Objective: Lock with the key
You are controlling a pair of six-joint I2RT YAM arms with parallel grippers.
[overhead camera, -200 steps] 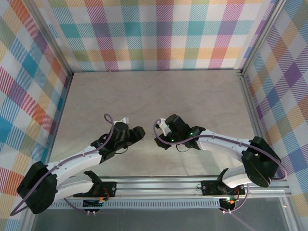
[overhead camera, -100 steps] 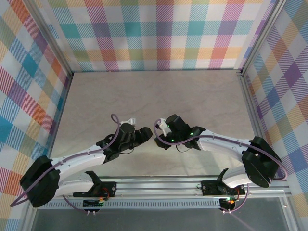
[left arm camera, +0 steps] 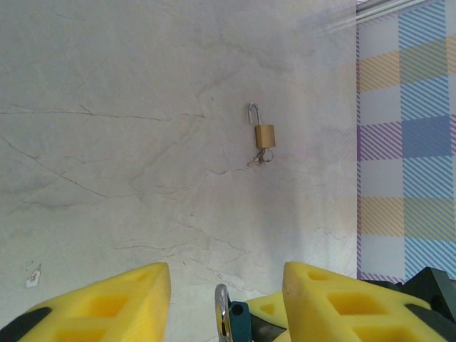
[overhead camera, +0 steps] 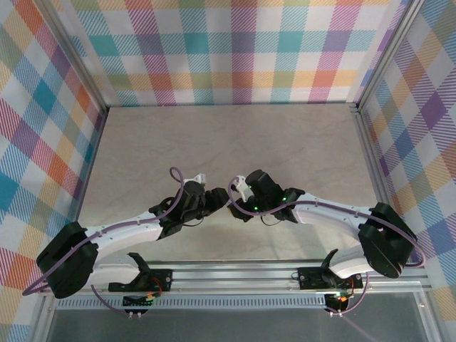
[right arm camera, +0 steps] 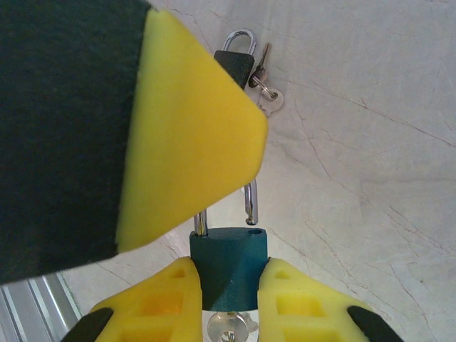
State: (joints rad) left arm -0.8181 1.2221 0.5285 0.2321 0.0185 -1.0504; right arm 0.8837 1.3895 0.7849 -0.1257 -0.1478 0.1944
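My right gripper (right arm camera: 228,262) is shut on the body of a teal padlock (right arm camera: 229,265), one yellow finger (right arm camera: 153,303) on each side. The padlock's steel shackle (right arm camera: 249,203) stands raised, its free end above the hole. A silver key (right arm camera: 228,329) sticks in the bottom of the body. In the left wrist view my left gripper (left arm camera: 226,274) is open, its fingers (left arm camera: 107,303) on either side of the shackle (left arm camera: 223,313) without touching it. One left finger (right arm camera: 185,121) covers the shackle's top in the right wrist view. In the top view both grippers (overhead camera: 219,199) (overhead camera: 237,206) meet mid-table.
A brass padlock (left arm camera: 264,134) with keys (left arm camera: 260,158) lies on the marble table further out. A dark padlock (right arm camera: 235,65) with a key bunch (right arm camera: 267,96) lies beyond the held one. Plaid walls (overhead camera: 43,128) close three sides, and a metal rail (overhead camera: 285,274) runs along the near edge.
The left arm has moved right until its gripper meets the right gripper, and its jaws have narrowed around the shackle. The right arm has held still.
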